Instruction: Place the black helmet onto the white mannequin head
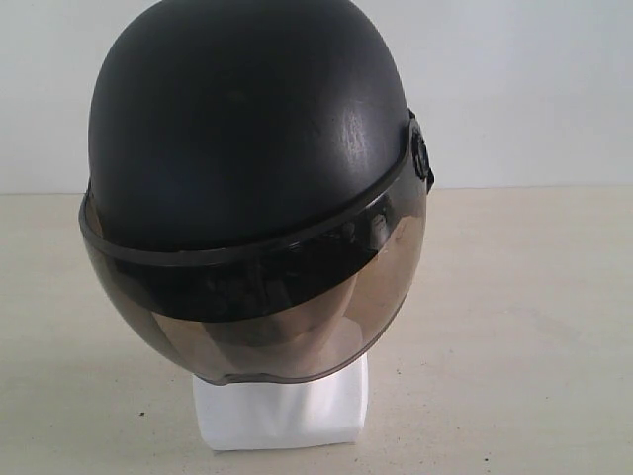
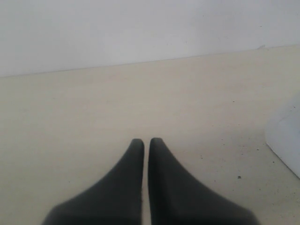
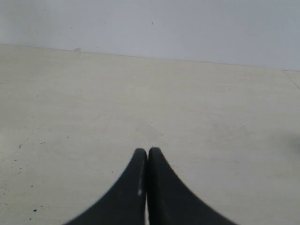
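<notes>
Black helmet (image 1: 247, 129), it is on the head already, yes?

Yes, from where I stand the black helmet sits over the white mannequin head (image 1: 282, 411). I see only the blocky white base under it, because the smoke-brown visor (image 1: 267, 317) is down and hides the face. The shell seems to lean a little to one side, and I cannot say if it is seated fully.

And the 2 grippers, do they hold something?

Nothing. The left gripper (image 2: 146, 140) has its jaws almost together, with only a thin slit between the tips and nothing in it. It hangs over the bare table (image 2: 93, 108). A white edge (image 2: 286, 140) is near it, maybe the base, but I cannot tell. The right gripper (image 3: 147, 150) has its jaws pressed together, empty too, over the table.

So what is left?

In my judgement, almost nothing. The 1 step of the task looks done: the helmet is on the head and neither gripper touches it. Perhaps only a check that it sits straight.
</notes>
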